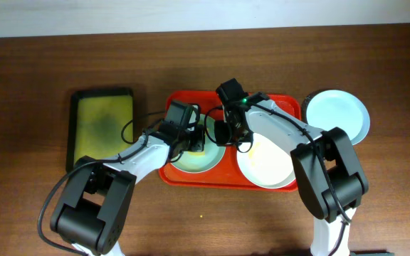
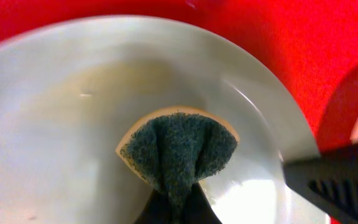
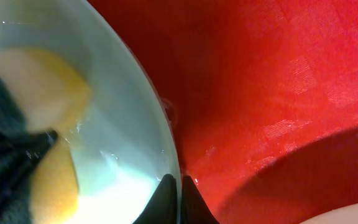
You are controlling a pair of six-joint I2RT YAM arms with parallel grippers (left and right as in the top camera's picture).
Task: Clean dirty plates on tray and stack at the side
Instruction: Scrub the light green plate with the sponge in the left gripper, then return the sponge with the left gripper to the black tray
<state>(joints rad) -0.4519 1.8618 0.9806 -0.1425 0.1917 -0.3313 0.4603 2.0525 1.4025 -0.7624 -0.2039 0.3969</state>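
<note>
The pale mint green plate [image 1: 203,161] lies in the left half of the red tray [image 1: 288,105]. My left gripper [image 1: 194,139] is shut on a sponge with a green scouring face and a yellow body [image 2: 179,146], and presses it onto the plate's inside [image 2: 61,124]. My right gripper [image 1: 226,134] is shut on the plate's rim [image 3: 166,134], one finger inside and one outside [image 3: 179,186]. The white plate [image 1: 270,168] with a faint yellow smear lies in the tray's right half. The pale blue plate [image 1: 340,114] sits on the table to the right of the tray.
A black tray with a yellow-green inside [image 1: 104,121] stands on the wooden table left of the red tray. The right gripper's black finger [image 2: 337,180] shows at the plate's edge in the left wrist view. Both arms reach in mostly over the tray's back half.
</note>
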